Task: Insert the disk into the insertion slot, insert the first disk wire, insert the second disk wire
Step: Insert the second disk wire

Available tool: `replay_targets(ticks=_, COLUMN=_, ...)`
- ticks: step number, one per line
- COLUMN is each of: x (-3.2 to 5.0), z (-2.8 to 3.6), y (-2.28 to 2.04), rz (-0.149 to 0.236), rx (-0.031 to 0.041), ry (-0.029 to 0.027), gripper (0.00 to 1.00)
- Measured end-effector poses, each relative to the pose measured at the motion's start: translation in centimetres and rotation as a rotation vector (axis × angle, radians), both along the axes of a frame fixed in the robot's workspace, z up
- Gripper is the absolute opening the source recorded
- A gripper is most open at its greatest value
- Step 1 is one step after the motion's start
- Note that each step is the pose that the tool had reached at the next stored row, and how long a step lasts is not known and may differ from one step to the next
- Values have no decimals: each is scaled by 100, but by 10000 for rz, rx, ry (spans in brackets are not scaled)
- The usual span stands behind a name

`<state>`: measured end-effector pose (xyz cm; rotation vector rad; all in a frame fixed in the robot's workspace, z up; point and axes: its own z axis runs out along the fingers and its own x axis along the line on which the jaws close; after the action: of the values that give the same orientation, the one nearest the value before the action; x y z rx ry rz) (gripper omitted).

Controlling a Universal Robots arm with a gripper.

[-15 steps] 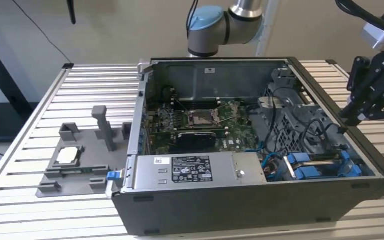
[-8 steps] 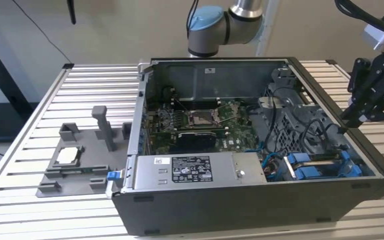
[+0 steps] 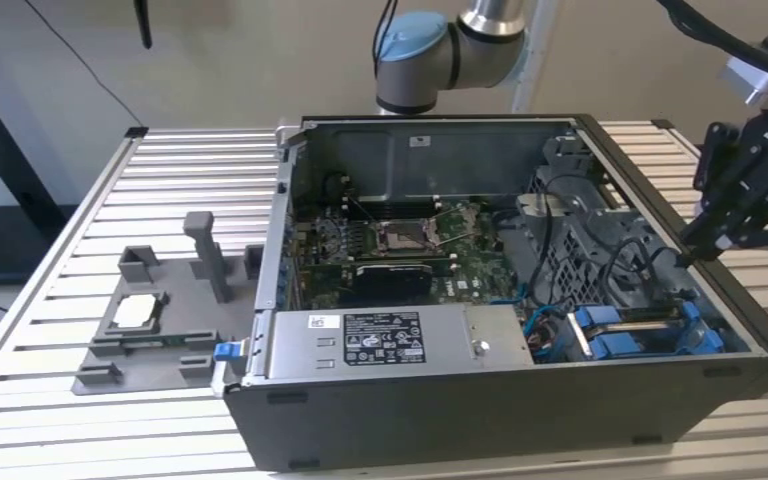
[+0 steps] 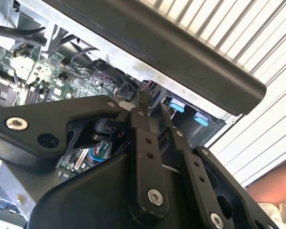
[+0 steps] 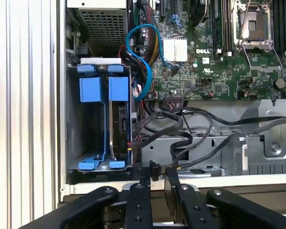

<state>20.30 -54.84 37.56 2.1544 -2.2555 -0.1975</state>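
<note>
Disk [image 5: 119, 128] and its blue carrier [image 5: 100, 89] already sit in the insertion slot [image 5: 71, 124], the grey metal bay in the corner of the open computer case [image 3: 491, 420]. In the first wrist view the disk stands on edge between the blue rails, with its blue end tabs at both ends of the bay. In the exterior view the disk [image 3: 644, 325] shows at the case corner nearest the exterior view's right, just beside the power supply [image 3: 371, 335].

The gripper [image 5: 156, 171] hangs over the case wall next to the bay. Its fingers [image 5: 145, 183] are drawn close together and appear to pinch a small black plug [image 5: 155, 168] between their tips. In the second wrist view the gripper [image 4: 150, 110] shows the same narrow gap, with the plug [image 4: 144, 98] poking out past the tips. The plug is close to the end of the disk but apart from it. In the exterior view the gripper [image 3: 695, 252] is above the case's wall on the exterior view's right, tilted in toward the inside.

Loose black cables [image 5: 181, 138] run across the metal floor between the bay and the motherboard [image 5: 214, 67]. The case stands on a slatted table [image 3: 197, 160], with a grey fixture [image 3: 157, 340] lying right beside the case on the exterior view's left. A person's arm [image 4: 276, 183] shows at the edge of the second wrist view.
</note>
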Motion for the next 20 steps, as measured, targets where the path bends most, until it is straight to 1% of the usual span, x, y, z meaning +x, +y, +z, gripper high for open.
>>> replay_targets(ticks=1, x=0, z=-7, y=0, rz=-6, rx=-8, ry=19, gripper=27)
replay_targets(ticks=5, x=1, z=-43, y=0, rz=-24, rx=-25, ry=122, gripper=27)
replay_targets(ticks=9, x=5, z=-78, y=0, rz=-32, rx=-40, ry=198, gripper=27)
replay_targets(ticks=20, x=15, z=-90, y=1, rz=-32, rx=-40, ry=208, gripper=27)
